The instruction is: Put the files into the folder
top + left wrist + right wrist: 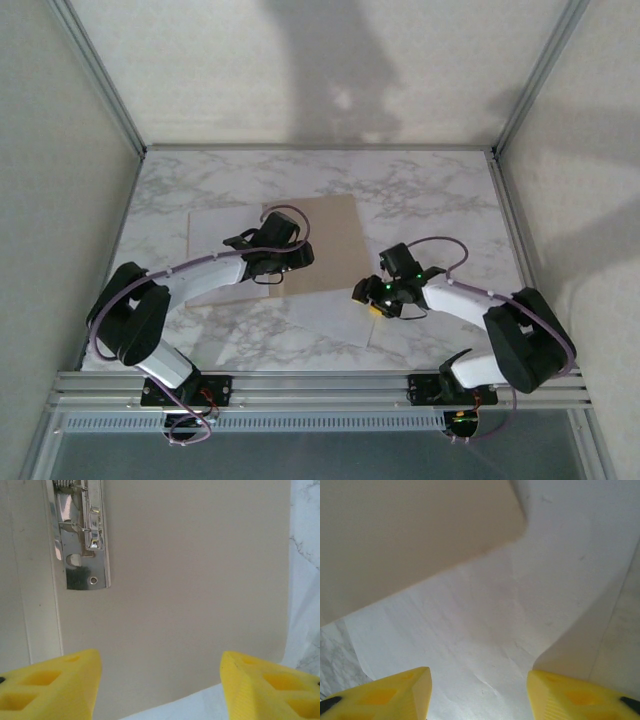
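A flat tan-brown cardboard folder (325,240) lies open on the white-grey marble surface (440,200), with a silver metal clip (82,535) at its crease. Thin white paper sheets (335,318) lie at its near edge. The left claw (160,680) hovers spread above the folder. The right claw (477,690), also spread, hovers above the sheets.

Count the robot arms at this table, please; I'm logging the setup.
2. The left arm reaches over the open folder, near its metal clip; the right arm hangs over the paper at the folder's near right corner. None seem hidden.
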Tool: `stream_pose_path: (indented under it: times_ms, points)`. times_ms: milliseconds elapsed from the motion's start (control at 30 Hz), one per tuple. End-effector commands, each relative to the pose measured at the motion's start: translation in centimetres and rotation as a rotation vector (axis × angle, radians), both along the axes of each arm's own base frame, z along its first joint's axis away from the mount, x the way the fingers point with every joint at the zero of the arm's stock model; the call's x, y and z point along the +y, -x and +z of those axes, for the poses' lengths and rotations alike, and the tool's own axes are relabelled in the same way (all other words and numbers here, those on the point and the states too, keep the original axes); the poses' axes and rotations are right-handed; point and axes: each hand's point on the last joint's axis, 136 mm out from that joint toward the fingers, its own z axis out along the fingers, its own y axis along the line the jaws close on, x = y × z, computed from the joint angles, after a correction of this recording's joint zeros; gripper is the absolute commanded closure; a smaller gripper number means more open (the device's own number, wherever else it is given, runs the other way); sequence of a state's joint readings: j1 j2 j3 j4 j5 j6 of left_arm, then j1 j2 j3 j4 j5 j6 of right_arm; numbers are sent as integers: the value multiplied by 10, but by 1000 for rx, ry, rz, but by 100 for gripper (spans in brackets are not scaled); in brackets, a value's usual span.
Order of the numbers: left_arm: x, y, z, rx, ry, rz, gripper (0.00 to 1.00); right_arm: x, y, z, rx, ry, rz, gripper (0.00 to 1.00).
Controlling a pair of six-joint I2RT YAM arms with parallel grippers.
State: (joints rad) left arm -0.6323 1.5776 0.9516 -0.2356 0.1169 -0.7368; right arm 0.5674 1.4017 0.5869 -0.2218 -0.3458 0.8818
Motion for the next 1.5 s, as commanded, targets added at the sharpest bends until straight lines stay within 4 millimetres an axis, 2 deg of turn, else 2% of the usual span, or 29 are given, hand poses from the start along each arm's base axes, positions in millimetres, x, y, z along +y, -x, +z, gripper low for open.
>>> stream_pose_path:
  times_ms: [0, 100, 267, 467, 667, 867, 1000, 1200, 1300, 1467]
  points:
    - [-9, -16, 13, -46, 21, 2, 36, -4, -4, -10, 20, 65, 43, 46]
    - [-11, -20, 7, -38, 5, 3, 37, -10, 2, -19, 54, 92, 50, 47]
    - [-9, -17, 0, -24, -3, 17, 38, -38, 17, -31, 85, 144, -3, 47]
    - [-16, -12, -4, -27, -4, 7, 38, -72, 32, -24, 77, 159, -85, 46]
    - [-42, -10, -2, -28, 25, -44, 38, -105, 35, -5, 64, 153, -176, 42]
    - [-77, -17, 5, -40, 40, -113, 38, -125, 14, 8, 79, 81, -266, 42]
    - [-97, -16, 11, -48, 77, -157, 39, -99, -3, 32, 12, -130, -261, 45]
    - [-112, -22, 5, -43, 123, -173, 40, -88, -11, 63, -74, -205, -259, 42]
    - [-121, -28, -1, -40, 137, -184, 40, -80, -13, 63, -59, -236, -267, 41]
    - [-126, -32, -19, -10, 134, -178, 40, -59, -17, 46, -15, -241, -235, 42]
